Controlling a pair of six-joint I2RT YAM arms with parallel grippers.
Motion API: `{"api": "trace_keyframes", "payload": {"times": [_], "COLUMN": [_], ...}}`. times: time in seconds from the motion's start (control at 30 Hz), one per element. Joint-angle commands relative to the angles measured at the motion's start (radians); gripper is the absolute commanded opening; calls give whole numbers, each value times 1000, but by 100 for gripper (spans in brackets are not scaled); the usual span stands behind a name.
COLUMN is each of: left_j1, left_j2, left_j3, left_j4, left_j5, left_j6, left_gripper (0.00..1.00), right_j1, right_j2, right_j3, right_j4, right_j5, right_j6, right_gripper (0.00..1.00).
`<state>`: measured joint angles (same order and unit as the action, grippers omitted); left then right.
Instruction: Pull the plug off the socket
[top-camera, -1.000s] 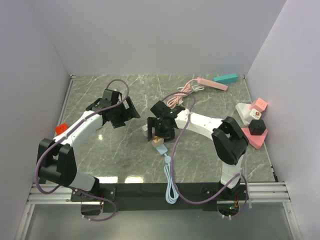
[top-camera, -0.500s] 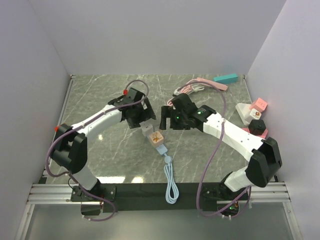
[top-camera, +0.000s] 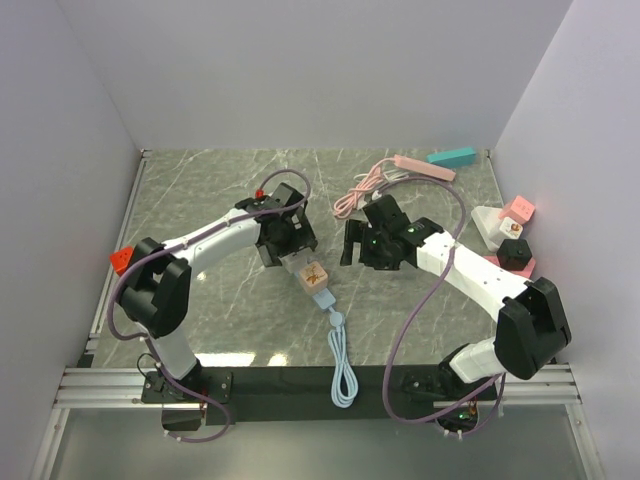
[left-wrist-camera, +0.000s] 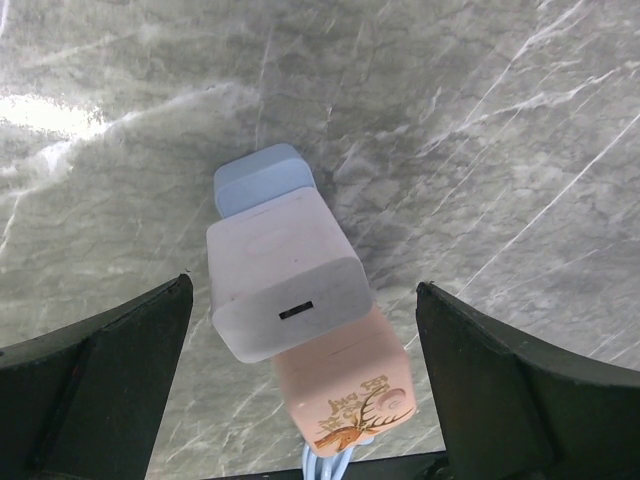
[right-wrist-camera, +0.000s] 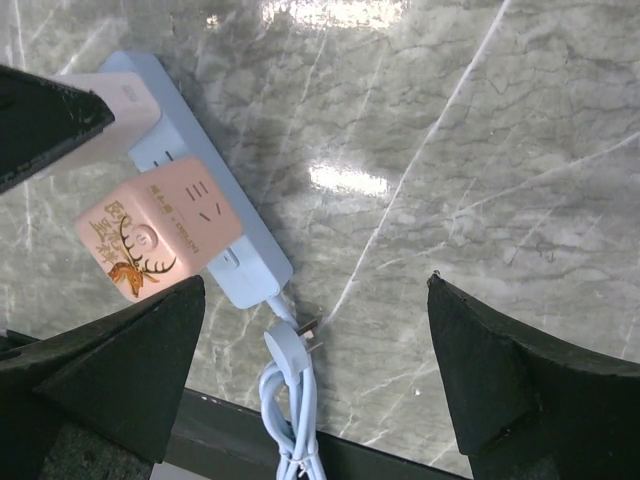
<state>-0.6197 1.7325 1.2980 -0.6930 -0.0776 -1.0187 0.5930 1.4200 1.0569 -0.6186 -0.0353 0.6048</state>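
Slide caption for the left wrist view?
Left gripper, open, straddles the white plug on the blue socket strip beside a pink adapter.

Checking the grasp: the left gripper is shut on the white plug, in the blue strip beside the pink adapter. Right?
No. The left gripper is open, its fingers clear of the white plug on either side, as the left wrist view shows. The plug does sit in the blue strip beside the pink adapter.

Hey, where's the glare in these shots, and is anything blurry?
Right wrist view: two bright glare patches on the marble table, but the blue power strip reads crisp. Left wrist view: a washed-out patch at the left edge; the white plug is sharp, the dark fingers show little detail. Top external view: small reflections near the table's front edge.
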Motion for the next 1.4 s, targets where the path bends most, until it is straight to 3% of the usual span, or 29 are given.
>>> {"api": "trace_keyframes", "payload": {"times": [0.0, 0.13, 0.27, 0.37, 0.57, 0.6, 0.67, 0.77, 1.07, 1.3, 1.37], "left_j1": [-18, -23, -23, -23, -22, -20, -18, -14, 12, 70, 100], "left_j2": [1, 21, 35, 52, 62, 61, 61, 68, 19, -14, -43], "left_j3": [23, 8, -19, -17, -16, -16, -13, 4, 6, 23, -20], "left_j4": [-20, 3, 38, 59, 90, 90, 101, 107, 297, 372, 433], "left_j5": [-14, -10, -2, 9, 15, 15, 35, 68, 329, 450, 556], "left_j6": [-20, -32, -23, -2, 55, 61, 97, 155, 385, 422, 396], "left_gripper": [99, 98, 86, 71, 50, 40, 30, 2, 1, 1, 1], "right_j1": [-12, -16, -15, -15, -16, -16, -16, -33, -108, -136, -136], "right_j2": [-29, -12, -3, 2, 2, -1, 3, 23, 71, 89, 77], "right_j3": [-9, -6, -11, -21, -31, -32, -34, -41, -77, -109, -130], "right_j4": [59, 65, 82, 100, 115, 120, 128, 169, 382, 413, 425], "right_j5": [-29, -43, -61, -83, -106, -115, -132, -184, -483, -474, -456], "right_j6": [0, -2, 1, 1, -11, -17, -28, -40, -36, -34, -36], "right_gripper": [98, 98, 98, 97, 96, 96, 96, 96, 96, 95, 95]}}
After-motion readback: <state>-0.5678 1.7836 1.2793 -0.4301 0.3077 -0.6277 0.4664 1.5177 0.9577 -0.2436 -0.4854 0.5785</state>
